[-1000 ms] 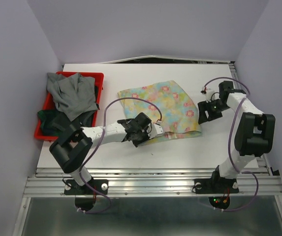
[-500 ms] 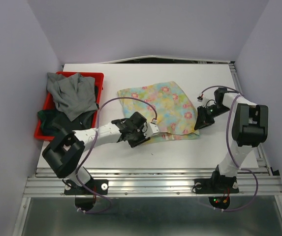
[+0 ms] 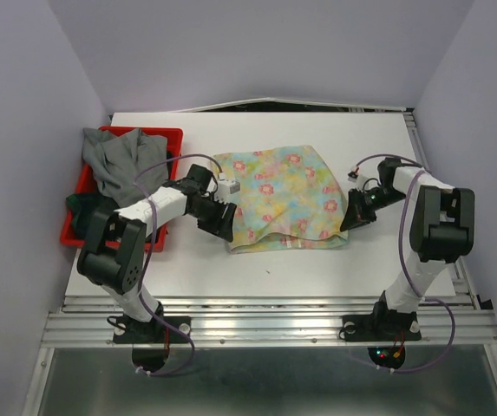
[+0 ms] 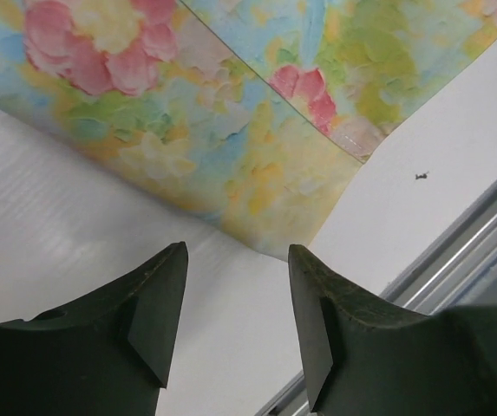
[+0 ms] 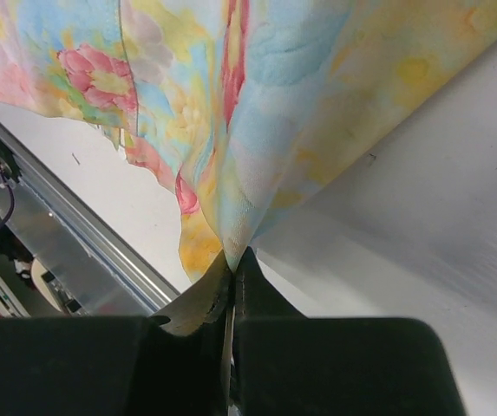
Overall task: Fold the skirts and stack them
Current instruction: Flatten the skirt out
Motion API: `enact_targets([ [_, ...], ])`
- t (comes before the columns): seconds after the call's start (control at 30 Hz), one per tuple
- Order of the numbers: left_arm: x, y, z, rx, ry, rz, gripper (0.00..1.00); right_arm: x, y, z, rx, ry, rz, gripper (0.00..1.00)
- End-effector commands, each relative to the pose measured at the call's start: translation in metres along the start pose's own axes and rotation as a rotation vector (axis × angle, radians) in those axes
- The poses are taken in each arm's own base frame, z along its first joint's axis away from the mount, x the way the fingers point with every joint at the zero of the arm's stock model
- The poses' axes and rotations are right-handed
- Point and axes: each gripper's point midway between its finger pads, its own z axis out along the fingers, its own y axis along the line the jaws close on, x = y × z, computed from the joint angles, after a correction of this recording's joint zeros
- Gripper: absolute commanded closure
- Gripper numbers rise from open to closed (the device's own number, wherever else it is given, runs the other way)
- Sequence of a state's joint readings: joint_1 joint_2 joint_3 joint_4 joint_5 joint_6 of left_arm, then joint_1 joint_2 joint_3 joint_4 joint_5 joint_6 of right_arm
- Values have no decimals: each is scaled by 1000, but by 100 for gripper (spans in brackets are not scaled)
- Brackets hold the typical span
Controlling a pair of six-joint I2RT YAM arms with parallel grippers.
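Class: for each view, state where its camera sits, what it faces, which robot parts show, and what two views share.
Top external: above, behind the bases, looking down on table, red bin, left arm, right arm.
Left wrist: looks past open left gripper at floral skirt's corner.
Right wrist: right gripper shut on skirt edge.
All share the skirt.

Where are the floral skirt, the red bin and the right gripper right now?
floral skirt (image 3: 287, 195), top external view, middle of the spread cloth.
red bin (image 3: 166, 133), top external view, bare far rim.
right gripper (image 5: 232, 267), right wrist view, fingertips pinching the skirt's edge.
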State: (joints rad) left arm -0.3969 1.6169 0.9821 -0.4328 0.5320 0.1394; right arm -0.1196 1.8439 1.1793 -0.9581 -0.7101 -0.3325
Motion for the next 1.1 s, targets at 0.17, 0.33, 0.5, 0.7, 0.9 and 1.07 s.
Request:
enact_targets([
  [0.17, 8, -23, 3, 127, 24, -115, 20, -3, 22, -14, -48, -68, -18, 99],
  [0.33, 18, -12, 20, 103, 83, -155, 30, -3, 26, -16, -62, -75, -24, 99],
  [0.5, 21, -3, 31, 90, 111, -162, 45, -3, 28, -19, -57, -82, -34, 99],
  [0.7, -14, -4, -3, 155, -17, -141, 100, -8, 32, -36, -16, -103, -55, 99],
  [0.9, -59, -29, -100, 287, -294, 9, 100, -32, 37, -89, 35, -228, -83, 99],
  [1.07, -63, -48, -133, 308, -395, 83, 100, -33, 54, -112, -2, -263, -103, 99],
])
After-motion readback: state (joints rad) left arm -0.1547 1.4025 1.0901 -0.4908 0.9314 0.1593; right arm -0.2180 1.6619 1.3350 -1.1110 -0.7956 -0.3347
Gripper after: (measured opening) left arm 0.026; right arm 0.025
